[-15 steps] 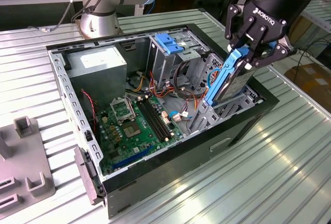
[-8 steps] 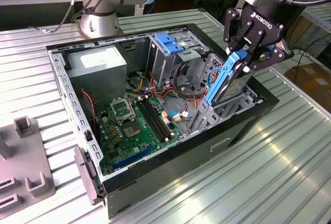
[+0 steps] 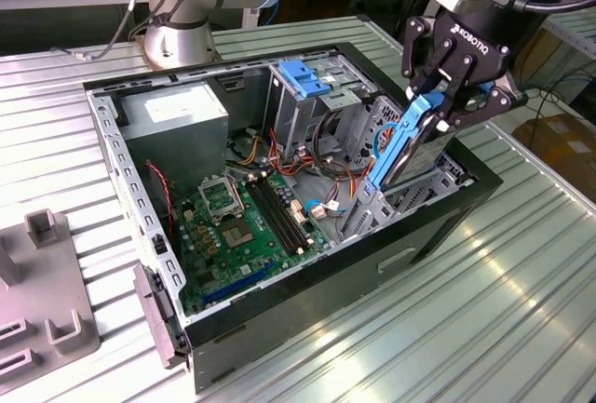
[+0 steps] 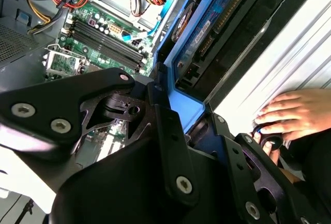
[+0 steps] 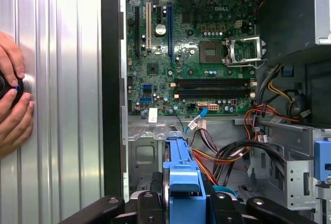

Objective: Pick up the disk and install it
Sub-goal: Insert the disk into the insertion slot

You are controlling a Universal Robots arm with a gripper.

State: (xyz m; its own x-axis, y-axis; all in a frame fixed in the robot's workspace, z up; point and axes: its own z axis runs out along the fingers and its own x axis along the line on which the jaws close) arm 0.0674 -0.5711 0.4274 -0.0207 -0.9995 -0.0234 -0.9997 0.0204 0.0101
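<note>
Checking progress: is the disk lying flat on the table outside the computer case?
No: in the exterior view the gripper holds the disk steeply tilted at the open computer case, clear of the table.

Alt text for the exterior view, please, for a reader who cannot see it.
The arm's pincer grips the blue-framed disk, holding it tilted at the exterior view's right end of an open computer case. The case lies on a ribbed metal table, with its motherboard exposed.
</note>
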